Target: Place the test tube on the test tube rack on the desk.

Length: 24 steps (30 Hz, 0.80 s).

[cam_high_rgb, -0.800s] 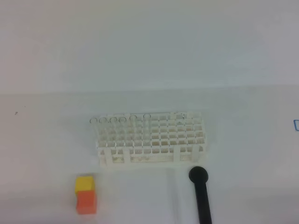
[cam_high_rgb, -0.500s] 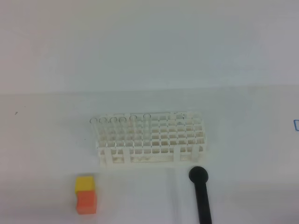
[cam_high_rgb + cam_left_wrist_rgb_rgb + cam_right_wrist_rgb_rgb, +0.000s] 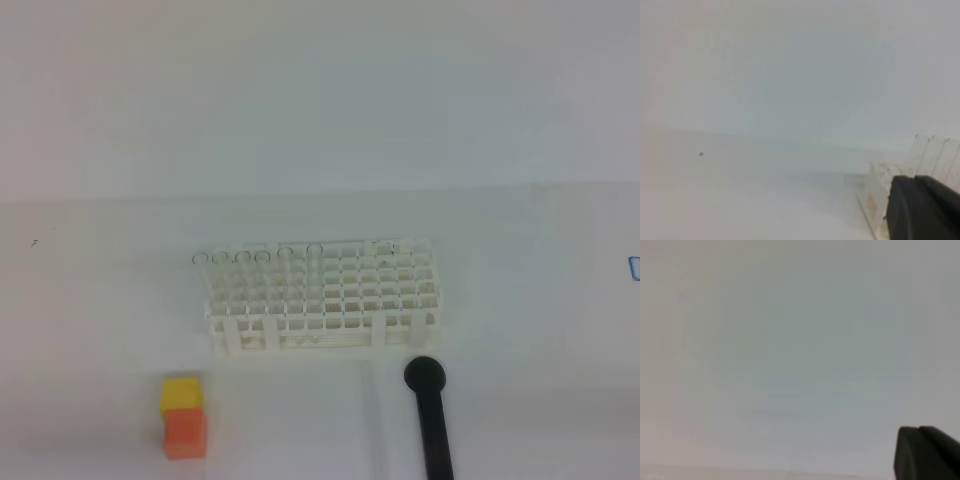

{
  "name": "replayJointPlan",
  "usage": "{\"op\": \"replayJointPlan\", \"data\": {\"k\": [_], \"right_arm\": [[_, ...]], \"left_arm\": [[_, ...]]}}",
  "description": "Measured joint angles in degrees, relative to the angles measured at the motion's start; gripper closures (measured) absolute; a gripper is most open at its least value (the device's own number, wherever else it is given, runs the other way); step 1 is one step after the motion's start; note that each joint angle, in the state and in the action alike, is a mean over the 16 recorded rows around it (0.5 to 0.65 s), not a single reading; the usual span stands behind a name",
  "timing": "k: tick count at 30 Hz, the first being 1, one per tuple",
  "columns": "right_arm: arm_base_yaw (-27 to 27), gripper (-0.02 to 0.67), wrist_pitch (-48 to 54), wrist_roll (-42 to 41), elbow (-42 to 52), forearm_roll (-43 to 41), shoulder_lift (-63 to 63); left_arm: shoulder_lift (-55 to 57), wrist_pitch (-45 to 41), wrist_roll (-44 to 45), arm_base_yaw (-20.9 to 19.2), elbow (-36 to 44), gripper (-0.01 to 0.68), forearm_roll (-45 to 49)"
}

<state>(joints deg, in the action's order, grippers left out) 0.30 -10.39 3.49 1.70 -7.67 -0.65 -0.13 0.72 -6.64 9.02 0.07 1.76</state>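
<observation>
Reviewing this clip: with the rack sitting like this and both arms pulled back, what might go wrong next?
The test tubes in the test tube rack are clear and faint, so an arm reaching in may knock them. The black round-headed stick lies close by the rack's front right corner and could be nudged into it.

high view looks down on the desk (image 3: 100, 330); left wrist (low, close) shares the test tube rack (image 3: 320, 300).

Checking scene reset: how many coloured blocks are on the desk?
2: a yellow block just behind an orange block, front-left of the test tube rack. None seems hidden.
</observation>
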Motion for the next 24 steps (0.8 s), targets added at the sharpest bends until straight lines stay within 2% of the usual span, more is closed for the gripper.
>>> {"op": "replayJointPlan", "data": {"k": [7, 13, 18, 24], "right_arm": [[0.0, 0.650, -1.4, -0.2, -0.5, -0.2, 0.0], [0.0, 0.650, 3.9, -1.6, -4.7, -0.3, 0.1], [0.0, 0.650, 13.2, -3.1, -11.5, -0.3, 1.8], [0.0, 0.650, 26.3, -4.7, -22.1, 0.0, 7.4]], "left_arm": [[0.1, 5.1, -9.9, 0.7, 0.0, 0.674, 1.6], [0.1, 7.9, -23.3, 2.2, -0.8, 0.674, 7.9], [1.0, 5.2, -31.9, 3.4, -4.3, 0.674, 15.4], [4.6, -4.2, -34.7, 4.0, -12.9, 0.674, 24.8]]}}
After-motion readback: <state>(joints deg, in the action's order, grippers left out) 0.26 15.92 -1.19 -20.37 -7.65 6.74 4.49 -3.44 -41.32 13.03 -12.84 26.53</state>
